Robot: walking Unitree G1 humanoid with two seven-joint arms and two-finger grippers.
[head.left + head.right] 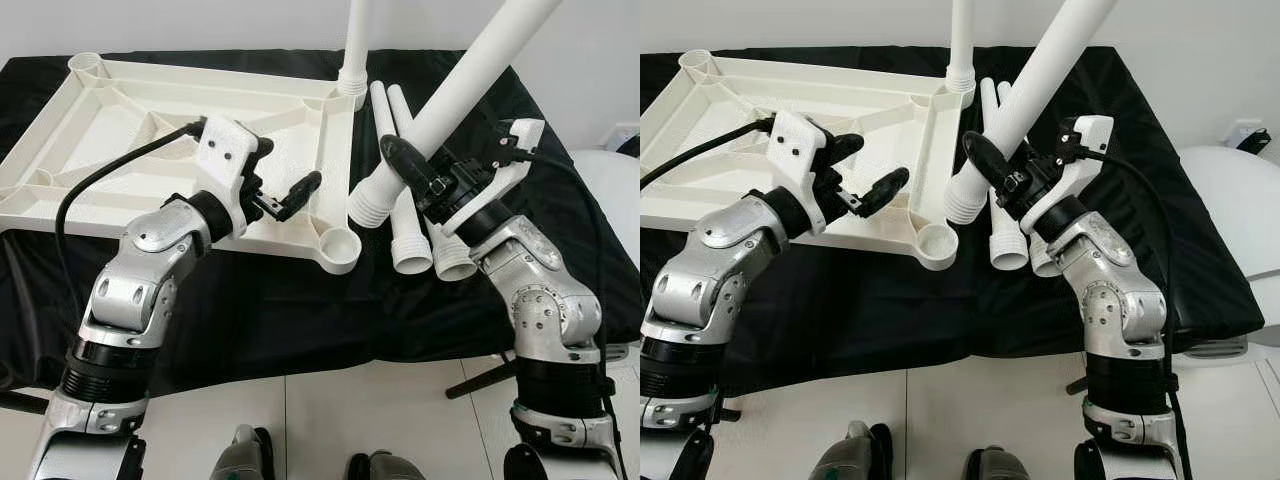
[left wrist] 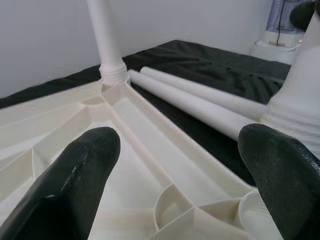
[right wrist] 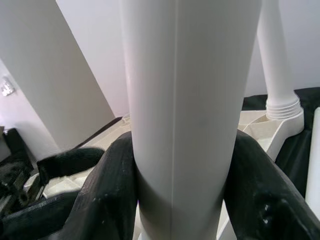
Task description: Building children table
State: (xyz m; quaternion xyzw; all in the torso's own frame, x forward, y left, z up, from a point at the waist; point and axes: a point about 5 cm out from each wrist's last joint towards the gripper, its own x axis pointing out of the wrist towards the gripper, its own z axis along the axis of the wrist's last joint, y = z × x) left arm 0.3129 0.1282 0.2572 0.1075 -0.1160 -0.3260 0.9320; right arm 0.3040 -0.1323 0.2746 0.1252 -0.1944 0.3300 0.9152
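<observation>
Black cloth (image 1: pixel 300 300) | right pincer (image 1: pixel 425 175) grips leg (image 1: pixel 455 95) | threaded end tilted down-left

A plain white wall (image 1: pixel 200 25) is seen behind a surface draped in black cloth (image 1: pixel 300 300). The floor (image 1: pixel 380 420) below is laid in pale tiles with thin joints. A rounded white object (image 1: pixel 1240 200) is seen at the robot's right, beside a wall socket (image 1: pixel 1245 133).

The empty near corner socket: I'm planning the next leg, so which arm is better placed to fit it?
Right. Its claw already grips a white leg whose threaded end hangs beside that socket. The left claw is open, holding nothing, over the tabletop.
</observation>
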